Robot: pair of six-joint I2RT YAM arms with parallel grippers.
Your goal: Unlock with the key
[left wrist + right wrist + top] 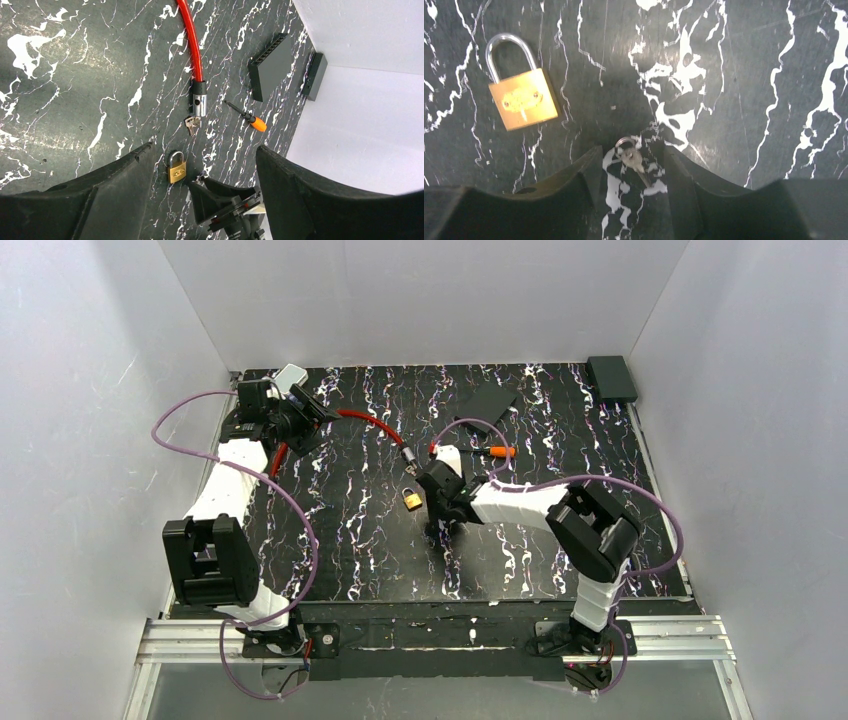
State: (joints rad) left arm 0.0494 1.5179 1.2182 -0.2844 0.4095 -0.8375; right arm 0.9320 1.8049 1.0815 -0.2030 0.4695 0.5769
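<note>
— At mid-counter (749, 75), right arm: what's the pincer doing?
— Right pincer (633, 150) is tipped down with its fingers apart at a narrow-ish gap. The key (634, 161) lies flat on the counter between them. It's straddled, not pinched, and I see no contact with either finger.
— Key details?
— Tiny and silvery, on a small ring. The ring end points away from the wrist.
— Padlock?
— Brass padlock (524, 100) lies flat near the key, off to one side and apart from it. The pincer isn't touching it. The shackle looks seated in the body.
— Left arm?
— It's at the far-left end of the counter. Left pincer (204, 149) is spread wide, holding nothing, and looks across toward the middle.
— Anything else on the counter?
— The red cable lock (192, 45) runs in from the left arm's side, and its black-and-silver end (199, 97) sits beyond the padlock. Another small clump of keys (191, 124) is just beside that end. An orange-handled screwdriver (257, 123) lies further out, and a flat black box (272, 65) is past it.
</note>
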